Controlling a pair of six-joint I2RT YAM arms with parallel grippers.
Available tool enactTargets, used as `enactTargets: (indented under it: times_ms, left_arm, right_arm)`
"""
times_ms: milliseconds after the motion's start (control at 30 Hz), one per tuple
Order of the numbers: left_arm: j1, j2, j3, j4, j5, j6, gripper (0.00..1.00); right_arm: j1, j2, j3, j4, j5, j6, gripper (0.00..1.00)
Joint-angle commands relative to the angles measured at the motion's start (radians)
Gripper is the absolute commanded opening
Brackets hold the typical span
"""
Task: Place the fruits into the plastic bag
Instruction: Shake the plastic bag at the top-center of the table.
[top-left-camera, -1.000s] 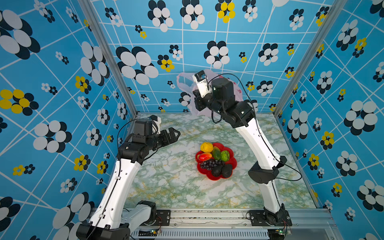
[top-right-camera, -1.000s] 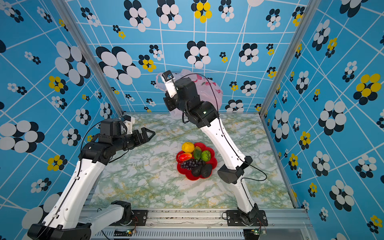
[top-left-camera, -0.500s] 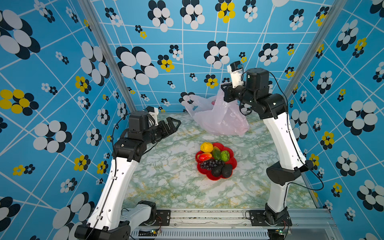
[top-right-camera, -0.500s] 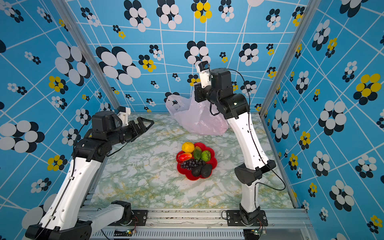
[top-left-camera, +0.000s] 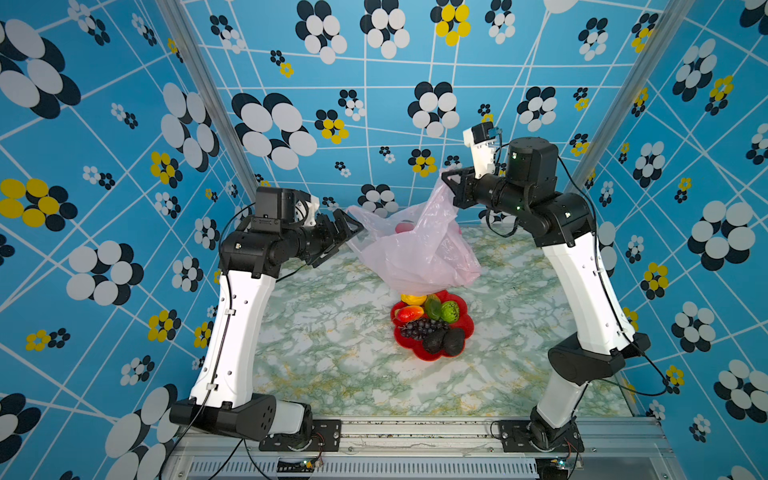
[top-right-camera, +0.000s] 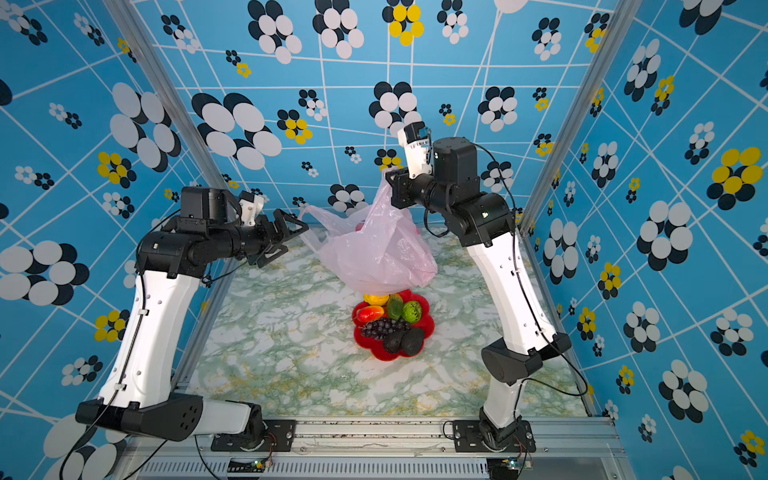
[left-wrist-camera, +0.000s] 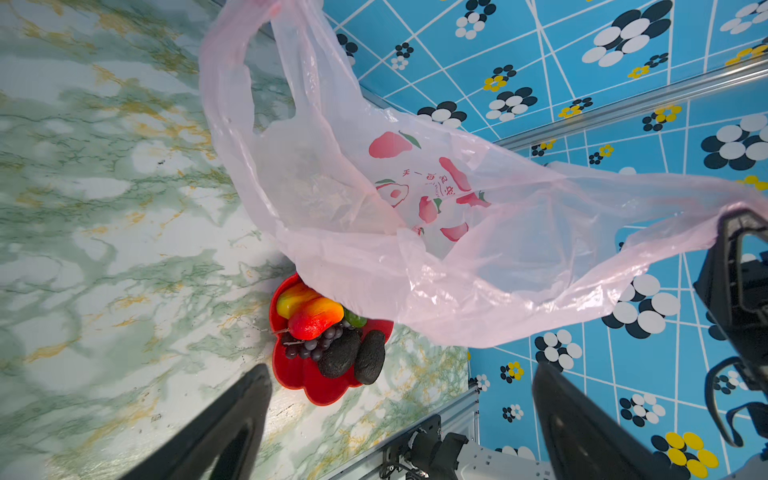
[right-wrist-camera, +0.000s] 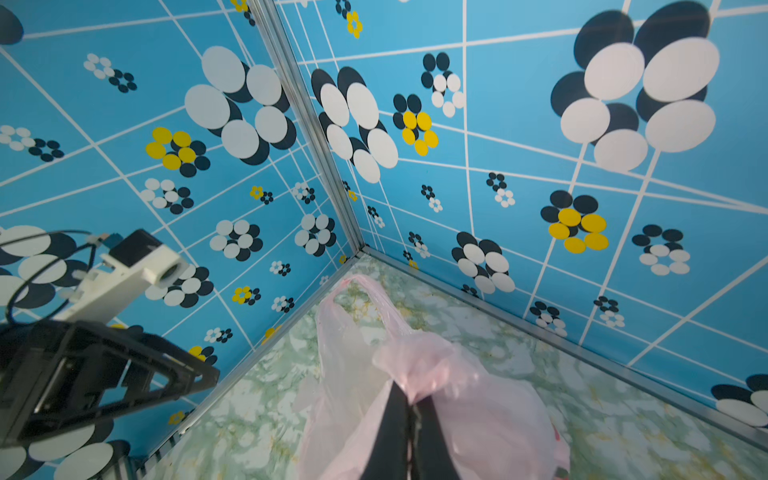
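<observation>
— Where's the bag?

— Your right hand (top-left-camera: 448, 181) has it. The fingers (right-wrist-camera: 390, 436) are pressed together on a bunched pinch of the thin film, and the bag (top-left-camera: 415, 249) hangs from there, well above the bench (top-left-camera: 332, 332). It's pale pink and translucent, creased and glossy, with red fruit pictures and writing printed on one side.

— And the other handle?

— The free handle (left-wrist-camera: 224, 124) is a limp loop drooping toward your left hand (top-right-camera: 296, 237). That hand is spread wide with nothing between its black fingers. Its tips are near the loop, but you can't tell from here whether they touch.

— The fruits?

— All the fruits (top-left-camera: 428, 320) are in the dish (top-left-camera: 432, 357), a shiny red, flower-shaped one on the green-veined marble bench. The yellow one (top-left-camera: 413, 298) sits at the far edge, partly covered in both top views by the bag's sagging bottom. Beside it is the smooth red-orange mango (top-left-camera: 409, 312), then two green ones (top-left-camera: 440, 309), one of them ribbed. The grapes (top-left-camera: 419, 328) are a knobbly dark bunch in the middle. Two rough, blackish avocados (top-left-camera: 444, 341) lie side by side at the near edge.

— Is the bag resting on the dish?

— It hangs right over the far rim. You can't tell whether it touches.
</observation>
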Motion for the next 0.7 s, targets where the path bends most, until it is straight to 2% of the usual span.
enactTargets:
  times_ms: [0,67,133,267,333,467,667]
  left_arm:
    - [-0.027,0.100,0.178,-0.269,-0.136,0.193,0.99]
    - [-0.052,0.151,0.273,-0.400,-0.290,0.289,0.99]
    - [-0.049,0.149,0.237,-0.430,-0.344,0.312,0.99]
    - [-0.061,0.142,0.129,-0.346,-0.327,0.303,0.99]
    - [-0.086,0.148,0.107,-0.317,-0.353,0.297,0.99]
    - [-0.118,0.204,0.148,-0.278,-0.368,0.304,0.99]
    - [-0.120,0.339,0.260,-0.267,-0.412,0.343,1.00]
  right_arm:
    - [0.000,-0.104,-0.134,0.109,-0.038,0.023,0.00]
    - [0.000,-0.140,-0.194,0.146,-0.051,0.023,0.00]
    - [-0.001,-0.155,-0.216,0.148,-0.073,0.023,0.00]
    - [-0.006,-0.202,-0.278,0.153,-0.117,0.005,0.00]
    - [-0.008,-0.230,-0.320,0.171,-0.121,0.002,0.00]
    - [-0.010,-0.263,-0.340,0.154,-0.149,-0.007,0.00]
    - [-0.010,-0.333,-0.426,0.175,-0.142,-0.015,0.00]
